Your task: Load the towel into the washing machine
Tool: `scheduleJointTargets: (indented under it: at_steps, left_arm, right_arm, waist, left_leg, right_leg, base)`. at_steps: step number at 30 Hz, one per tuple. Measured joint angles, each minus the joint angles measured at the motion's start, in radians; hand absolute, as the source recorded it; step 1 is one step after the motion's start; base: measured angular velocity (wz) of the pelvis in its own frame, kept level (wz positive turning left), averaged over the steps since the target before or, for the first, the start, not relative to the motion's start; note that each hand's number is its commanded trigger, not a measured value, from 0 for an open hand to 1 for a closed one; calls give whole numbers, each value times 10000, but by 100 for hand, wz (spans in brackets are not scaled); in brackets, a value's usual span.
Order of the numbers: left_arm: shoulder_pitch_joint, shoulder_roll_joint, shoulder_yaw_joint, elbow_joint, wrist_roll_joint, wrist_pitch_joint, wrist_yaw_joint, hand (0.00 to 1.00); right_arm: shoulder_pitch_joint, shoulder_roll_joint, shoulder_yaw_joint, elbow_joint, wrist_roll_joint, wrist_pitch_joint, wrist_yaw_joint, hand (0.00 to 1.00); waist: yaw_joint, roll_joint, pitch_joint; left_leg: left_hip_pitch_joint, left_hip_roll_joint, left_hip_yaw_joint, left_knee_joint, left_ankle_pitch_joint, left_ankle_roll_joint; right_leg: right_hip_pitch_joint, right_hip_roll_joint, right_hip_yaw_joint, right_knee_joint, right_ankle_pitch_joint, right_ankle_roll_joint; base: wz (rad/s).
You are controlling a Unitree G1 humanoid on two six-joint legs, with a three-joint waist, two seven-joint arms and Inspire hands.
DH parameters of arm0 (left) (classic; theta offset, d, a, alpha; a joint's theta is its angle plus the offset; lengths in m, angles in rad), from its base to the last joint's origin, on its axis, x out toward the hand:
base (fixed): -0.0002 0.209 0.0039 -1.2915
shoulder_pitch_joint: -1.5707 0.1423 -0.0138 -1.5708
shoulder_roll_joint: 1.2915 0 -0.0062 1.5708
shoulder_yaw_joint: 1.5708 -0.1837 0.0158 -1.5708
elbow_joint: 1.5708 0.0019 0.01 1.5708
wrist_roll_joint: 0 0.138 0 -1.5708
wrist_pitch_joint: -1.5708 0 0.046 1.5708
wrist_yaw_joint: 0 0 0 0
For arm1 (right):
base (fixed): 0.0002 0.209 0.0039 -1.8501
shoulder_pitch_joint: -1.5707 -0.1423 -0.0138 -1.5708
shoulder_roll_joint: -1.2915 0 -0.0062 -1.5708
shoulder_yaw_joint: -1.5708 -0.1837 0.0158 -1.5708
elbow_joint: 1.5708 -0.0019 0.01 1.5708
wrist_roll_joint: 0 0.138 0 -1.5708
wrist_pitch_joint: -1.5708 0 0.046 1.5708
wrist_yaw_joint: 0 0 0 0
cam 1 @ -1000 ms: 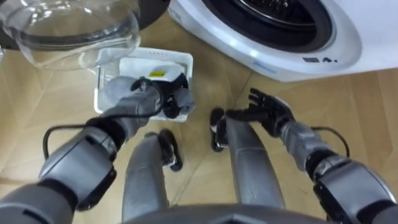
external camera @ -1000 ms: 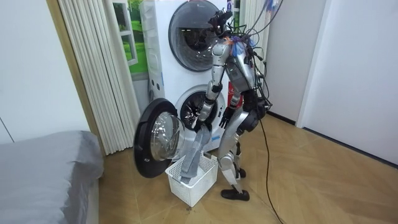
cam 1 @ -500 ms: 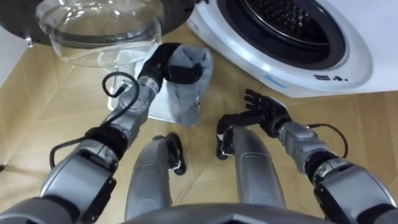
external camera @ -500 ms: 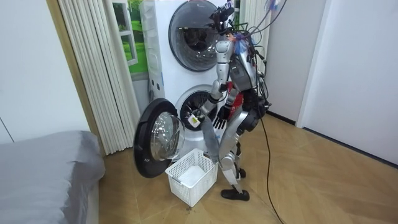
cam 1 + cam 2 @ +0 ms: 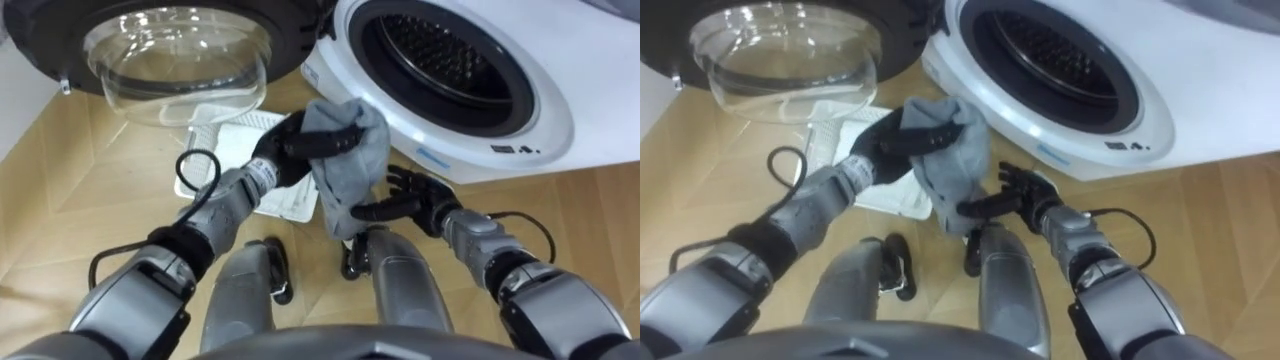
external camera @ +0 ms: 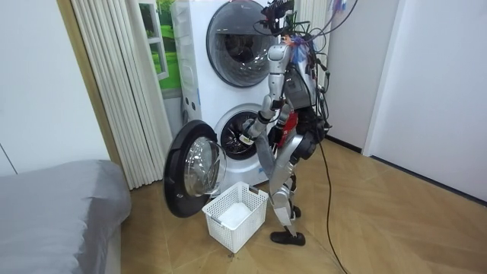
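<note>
Wooden floor [image 5: 90, 190] in front of the washing machine [image 5: 540, 140], towel raised to its mouth.

My left hand [image 5: 292, 147] has its fingers clenched round the top of the grey towel [image 5: 348, 170]. The towel hangs just below and in front of the machine's open drum [image 5: 440, 60], a soft bunched bundle with one thick tail drooping. My right hand [image 5: 418, 196] sits just beside that tail, fingers released and spread, holding nothing. To do this well I should lift the bundle over the machine's lower rim and push it deep inside before letting go (that tail looks likely to catch on the rim).
</note>
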Motion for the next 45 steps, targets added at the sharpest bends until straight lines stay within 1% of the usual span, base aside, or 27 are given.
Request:
scheduleJointTargets:
  at_steps: [2, 6, 9, 10, 11, 12, 13, 15, 17, 19, 20, 24, 27, 32, 38, 39, 41, 45]
  left_arm:
    - [1, 0, -3, -34, -1, 130, -91, 100]
    - [1, -14, -9, -53, -2, 184, -131, 100]
    - [1, -61, 5, -57, -2, 190, -134, 100]
    - [0, -121, 25, -77, -8, 191, -134, 100]
    - [3, -162, 38, -182, -41, 211, -134, 100]
    - [6, -171, 37, -248, -51, 229, -135, 100]
    - [5, -193, 9, -341, -163, 249, -140, 100]
    - [5, -281, -6, -449, -579, 314, -143, 100]
    - [35, -497, -17, -632, -1452, 406, -156, 100]
    - [112, -595, -25, -857, -1789, 415, -159, 100]
    - [206, -594, -24, -1071, -1959, 413, -167, 100]
    - [283, -604, -32, -1244, -2062, 412, -168, 100]
    - [283, -604, -29, -1246, -2073, 412, -184, 100]
    - [282, -602, 0, -1250, -2072, 412, -195, 100]
    - [282, -603, 124, -1299, -2070, 412, -194, 100]
    - [282, -603, 149, -1305, -2070, 415, -194, 0]
    - [278, -603, 263, -1330, -2068, 421, -193, 0]
    - [276, -605, 457, -1331, -2074, 471, -193, 0]
  right_arm:
    - [18, 0, -169, 0, -88, 89, 12, 0]
    - [15, 2, -196, -13, -229, 142, 32, 0]
    - [22, 10, -202, 6, -313, 141, 43, 0]
    - [48, 8, -264, 16, -328, 142, 57, 0]
    - [67, 10, -396, 16, -340, 157, 104, 43]
    - [77, 9, -422, 16, -341, 166, 130, 79]
    - [82, 20, -472, 27, -336, 187, 198, 100]
    - [94, 57, -473, 12, -335, 252, 235, 100]
    - [156, 198, -460, 15, -350, 342, 189, 100]
    - [186, 232, -460, -10, -427, 383, 167, 100]
    - [252, 233, -457, -134, -581, 363, 121, 100]
    - [308, 239, -353, -271, -851, 362, 80, 100]
    - [312, 327, -334, -270, -1030, 396, 80, 100]
    - [309, 359, -354, -284, -1124, 449, 67, 100]
    - [274, 380, -382, -305, -1144, 437, -11, 100]
    - [273, 384, -397, -306, -1162, 428, -11, 100]
    - [274, 387, -490, -325, -1175, 364, -11, 100]
    - [263, 392, -558, -364, -1177, 382, -53, 100]
  waist:
    - [1, 5, -3]
    - [9, 30, -17]
    - [25, 97, -58]
    - [25, 127, -77]
    - [26, 131, -76]
    - [26, 130, -76]
    - [-9, 129, -76]
    - [-14, 127, -75]
    - [8, 114, -67]
    - [-7, 113, -68]
    - [-14, 112, -67]
    - [-27, 97, -58]
    - [-39, 55, -45]
    - [-32, -63, -32]
    - [-10, -76, -37]
    - [-16, -76, -37]
    - [-21, -75, -37]
    - [12, -61, -45]
  left_leg:
    - [-1, -3, -44, -11, 7, 4]
    - [-5, -21, -94, -51, 9, 7]
    - [0, -26, -115, -87, 22, 4]
    - [3, -33, -122, -125, 55, 10]
    - [2, -43, -129, -160, 92, 17]
    - [1, -46, -133, -176, 107, 17]
    - [17, -62, -144, -212, 134, 24]
    - [49, -78, -147, -221, 148, 28]
    - [166, -85, -137, -267, 164, 27]
    - [242, -83, -113, -320, 174, 17]
    - [247, -76, -106, -346, 186, 1]
    - [246, -60, -108, -388, 203, -30]
    - [241, -62, -108, -405, 207, -39]
    - [174, -52, -118, -406, 207, -39]
    - [158, -56, -129, -387, 205, -36]
    - [150, -52, -135, -381, 205, -37]
    - [109, -33, -145, -356, 203, -39]
    - [-12, -6, -147, -293, 202, -44]
  right_leg:
    - [39, 13, -17, -45, 24, 13]
    - [55, -11, -84, -53, 27, 19]
    - [70, -26, -125, -65, 26, 18]
    - [75, -52, -141, -66, 26, 19]
    - [70, -94, -144, -65, 26, 18]
    - [71, -110, -145, -64, 26, 18]
    - [82, -138, -166, -59, 26, 19]
    - [105, -153, -203, -52, 26, 19]
    - [201, -161, -190, -60, 25, 19]
    - [258, -136, -99, -158, 21, 18]
    - [256, -121, -92, -186, 28, 10]
    - [237, -97, -93, -183, 14, -12]
    - [232, -80, -99, -173, -2, -25]
    - [186, -88, -122, -171, -5, -19]
    - [184, -116, -161, -164, -16, -9]
    - [182, -110, -165, -169, -17, -10]
    - [159, -102, -233, -199, -25, -26]
    - [95, -68, -257, -198, -19, -54]
  base:
    - [0]
    - [2]
    - [2]
    - [8]
    - [8]
    - [9]
    - [7]
    - [3]
    - [0]
    - [-2]
    - [-4]
    - [0]
    - [0]
    - [0]
    - [0]
    - [0]
    - [0]
    - [1]
